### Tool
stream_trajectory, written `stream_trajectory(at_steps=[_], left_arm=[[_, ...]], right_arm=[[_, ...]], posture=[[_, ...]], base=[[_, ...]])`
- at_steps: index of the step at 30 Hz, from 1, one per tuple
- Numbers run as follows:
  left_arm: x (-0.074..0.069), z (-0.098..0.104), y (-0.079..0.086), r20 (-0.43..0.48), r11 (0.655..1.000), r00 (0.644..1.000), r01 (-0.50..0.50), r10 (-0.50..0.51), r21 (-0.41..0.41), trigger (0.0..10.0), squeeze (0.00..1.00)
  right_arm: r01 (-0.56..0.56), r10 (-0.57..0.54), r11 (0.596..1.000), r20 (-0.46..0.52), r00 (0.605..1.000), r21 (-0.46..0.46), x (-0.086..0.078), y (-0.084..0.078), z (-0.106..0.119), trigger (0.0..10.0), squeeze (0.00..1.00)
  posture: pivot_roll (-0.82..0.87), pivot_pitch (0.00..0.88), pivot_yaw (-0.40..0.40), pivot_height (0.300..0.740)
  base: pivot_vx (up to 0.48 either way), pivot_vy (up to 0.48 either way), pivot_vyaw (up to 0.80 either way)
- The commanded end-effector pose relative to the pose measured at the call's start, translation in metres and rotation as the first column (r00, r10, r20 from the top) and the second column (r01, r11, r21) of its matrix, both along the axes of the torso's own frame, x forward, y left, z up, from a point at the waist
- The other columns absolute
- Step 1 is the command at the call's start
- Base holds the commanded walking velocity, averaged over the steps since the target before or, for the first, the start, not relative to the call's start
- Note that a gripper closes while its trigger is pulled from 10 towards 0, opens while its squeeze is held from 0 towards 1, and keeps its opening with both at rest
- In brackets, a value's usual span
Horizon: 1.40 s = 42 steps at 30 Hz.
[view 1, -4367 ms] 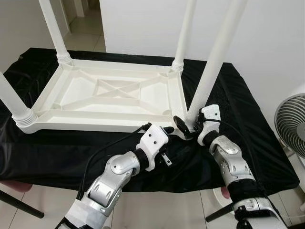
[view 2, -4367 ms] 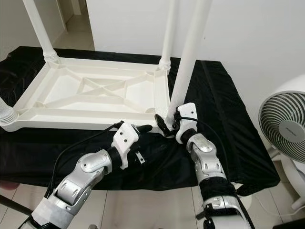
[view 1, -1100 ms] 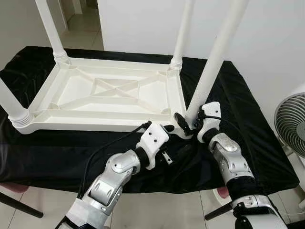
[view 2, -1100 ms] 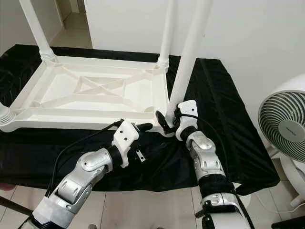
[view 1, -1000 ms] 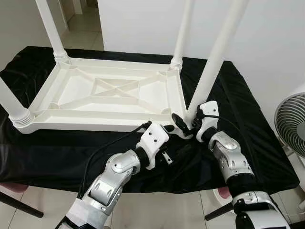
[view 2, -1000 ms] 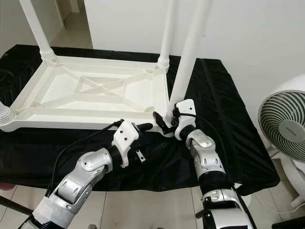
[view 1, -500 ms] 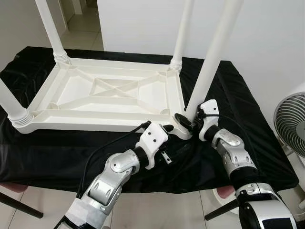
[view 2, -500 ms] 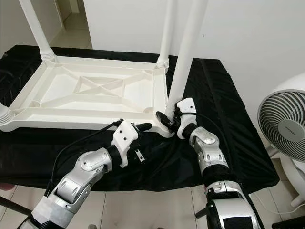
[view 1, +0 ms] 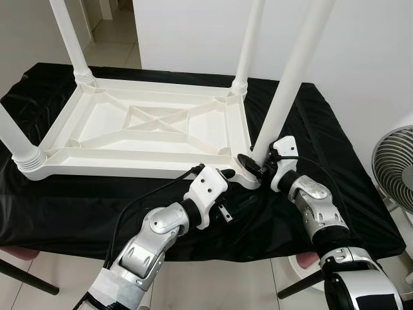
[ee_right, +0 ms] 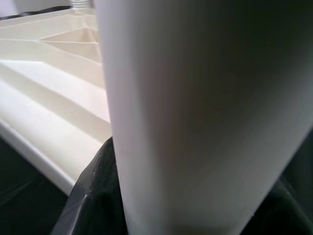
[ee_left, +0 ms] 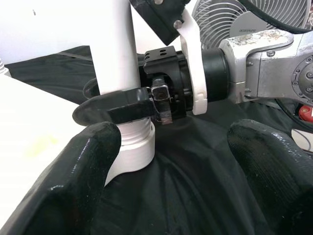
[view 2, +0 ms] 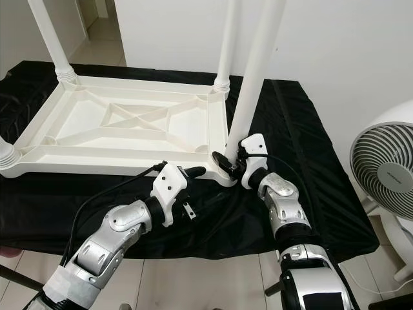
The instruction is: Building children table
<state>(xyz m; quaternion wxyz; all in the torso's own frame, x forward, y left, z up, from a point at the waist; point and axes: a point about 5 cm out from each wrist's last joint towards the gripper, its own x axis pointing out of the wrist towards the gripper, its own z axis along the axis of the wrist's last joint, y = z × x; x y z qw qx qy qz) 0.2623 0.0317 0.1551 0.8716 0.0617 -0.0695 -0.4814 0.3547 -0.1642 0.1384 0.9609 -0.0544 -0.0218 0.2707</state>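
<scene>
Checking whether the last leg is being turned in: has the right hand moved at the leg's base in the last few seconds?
Yes. The right hand has shifted slightly around the near-right leg, toward the table frame's corner, staying clamped at its base.

Black cloth point(view 1: 335, 161) draped over the work surface, glossy, wrinkled, front edge hanging down toward the floor. Pale tiled floor point(view 1: 213, 287) below it, grout lines visible. Right side: pedestal fan point(view 2: 386, 165), round wire grille, grey hub w/ small label, too small to read; white stand next to it. Same fan in the left wrist view, blades behind the grille point(ee_left: 230, 17). Plain white wall point(view 1: 361, 64) behind, running to the right. Far left, an open doorway point(view 1: 113, 26) w/ more tile beyond. Bottom left corner: dark slanted leg point(view 1: 26, 276) under the cloth, plus smth reddish point(view 1: 16, 253) just above it, can't tell what.
</scene>
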Motion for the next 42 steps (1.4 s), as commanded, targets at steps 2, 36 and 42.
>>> stream_trajectory(at_steps=[2, 36, 42], left_arm=[[-0.003, -0.002, -0.001, -0.011, 0.999, 0.999, 0.031, -0.031, 0.015, 10.0, 0.0], [-0.005, -0.004, -0.006, -0.018, 0.999, 0.999, 0.036, -0.036, 0.0, 10.0, 0.0], [-0.005, -0.004, -0.006, -0.016, 1.0, 0.999, 0.031, -0.031, -0.001, 10.0, 0.0]], right_arm=[[0.106, -0.107, 0.994, -0.067, 0.992, -0.021, -0.002, -0.01, -0.016, 10.0, 0.0], [0.615, -0.609, 0.783, -0.083, 0.789, 0.098, -0.032, 0.04, -0.028, 10.0, 1.0], [0.554, -0.552, 0.818, -0.058, 0.832, 0.153, -0.031, 0.039, -0.018, 10.0, 1.0]], posture=[[0.09, 0.052, -0.036, 0.74], [0.08, 0.039, -0.063, 0.74], [0.08, 0.034, -0.067, 0.74]], base=[[0.0, 0.0, 0.0], [0.0, 0.0, 0.0], [0.0, 0.0, 0.0]])
